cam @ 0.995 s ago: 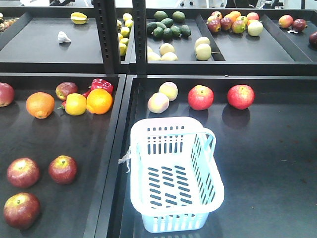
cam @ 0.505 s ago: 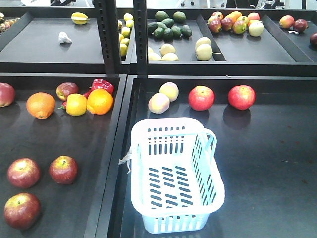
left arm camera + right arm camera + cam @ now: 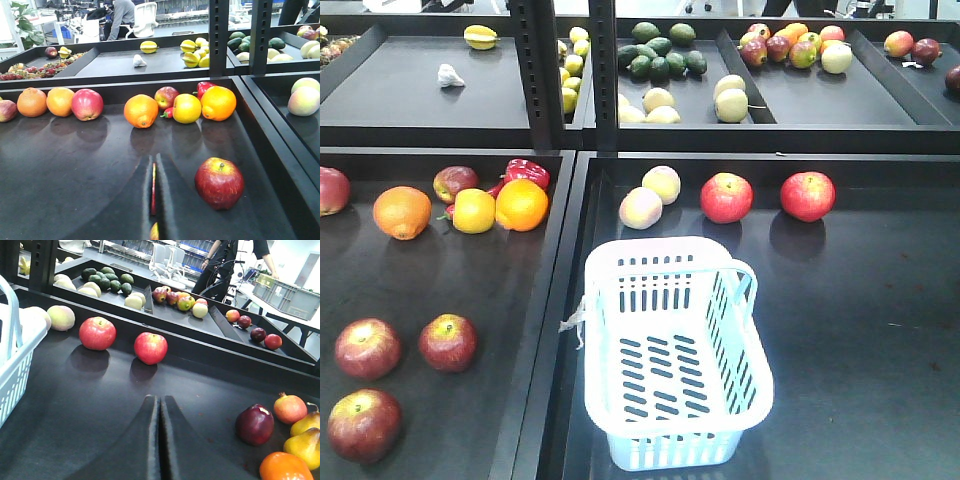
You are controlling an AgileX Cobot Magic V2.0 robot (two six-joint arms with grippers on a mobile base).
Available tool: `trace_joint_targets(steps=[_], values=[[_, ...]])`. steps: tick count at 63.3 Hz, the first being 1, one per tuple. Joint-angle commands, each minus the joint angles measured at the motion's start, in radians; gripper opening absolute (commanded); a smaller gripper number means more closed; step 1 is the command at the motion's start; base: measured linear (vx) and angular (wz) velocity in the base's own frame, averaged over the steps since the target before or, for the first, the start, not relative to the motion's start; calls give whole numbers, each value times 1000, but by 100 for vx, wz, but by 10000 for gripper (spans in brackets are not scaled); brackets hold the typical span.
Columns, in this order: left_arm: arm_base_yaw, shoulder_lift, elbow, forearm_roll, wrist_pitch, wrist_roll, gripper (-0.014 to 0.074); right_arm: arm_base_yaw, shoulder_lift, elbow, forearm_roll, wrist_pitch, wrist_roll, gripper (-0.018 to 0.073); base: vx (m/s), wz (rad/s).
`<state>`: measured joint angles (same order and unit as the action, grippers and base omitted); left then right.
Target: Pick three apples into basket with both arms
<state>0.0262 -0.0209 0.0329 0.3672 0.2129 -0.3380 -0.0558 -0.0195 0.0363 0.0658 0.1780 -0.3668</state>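
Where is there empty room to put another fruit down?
Biggest bare patch: the right tray, right of the basket, in front of the red apple. Also the left tray, between the oranges and the three dark red apples. The basket is empty. Crowded around the oranges.

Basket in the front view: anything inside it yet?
Nothing inside the basket: its slotted bottom shows bare. The handle covers a thin strip by the right wall. The three dark red apples lie outside, in the left tray.

Black tiered shelves [image 3: 880, 330]; white chair [image 3: 145, 12], potted plant [image 3: 22, 22] behind.
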Motion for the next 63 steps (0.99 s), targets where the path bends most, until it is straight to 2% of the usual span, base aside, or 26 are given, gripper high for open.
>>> trace_joint_targets(steps=[1,23,28,33,37,42,53,59,63], values=[[-4,-14,10,3,-73,-6,-6,-5,0,1,-5,-75,-7,-3,0,0],[-4,-14,10,-13,-79,-16,-6,-5,0,1,-5,-75,-7,-3,0,0],[-4,-14,10,-114,-110,-107,-6,-5,0,1,-5,-75,-7,-3,0,0],[-4,-14,10,-278,-138,-230,-6,-5,0,1,-5,-75,-7,-3,0,0],[-4,-14,10,-361,-150,-288,-6,-5,0,1,-5,-75,-7,-3,0,0],[-4,-14,10,-425,-160,-296,-6,-5,0,1,-5,-75,-7,-3,0,0],[-4,-14,10,-448,-213,-308,-6,-5,0,1,-5,-75,-7,-3,0,0],[-4,-14,10,-554,-273,-414,-6,-5,0,1,-5,-75,-7,-3,0,0],[-5,-14,10,-656,-330,-499,-6,-5,0,1,-5,-73,-7,-3,0,0]])
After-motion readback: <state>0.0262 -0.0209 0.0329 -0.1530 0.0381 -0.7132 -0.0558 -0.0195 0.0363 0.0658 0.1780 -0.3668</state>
